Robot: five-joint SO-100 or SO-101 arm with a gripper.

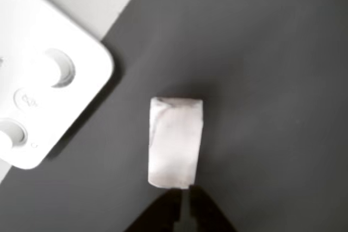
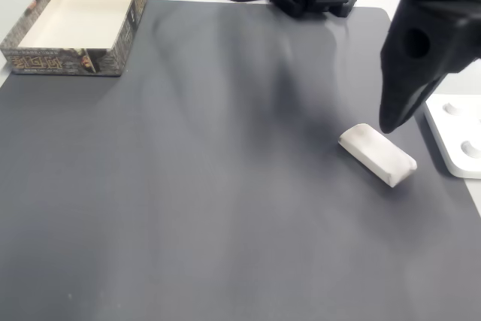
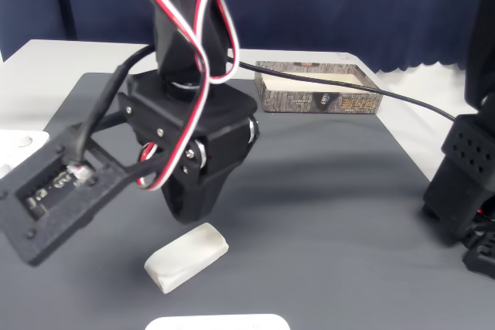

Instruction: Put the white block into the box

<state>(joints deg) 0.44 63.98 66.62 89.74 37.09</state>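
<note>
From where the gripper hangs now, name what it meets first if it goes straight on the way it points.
Most likely the white block: the gripper points down just above one end of it. Depth is unclear, so it might touch the grey mat beside it instead.

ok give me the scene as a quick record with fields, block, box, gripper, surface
white block: lying flat on the mat, free of the gripper
box: open, nothing in it, far corner of the mat in a fixed view
gripper: hovering just above one end of the block, jaws look closed
surface: dark grey mat
nearby: white panel with round recesses beside the block
</note>
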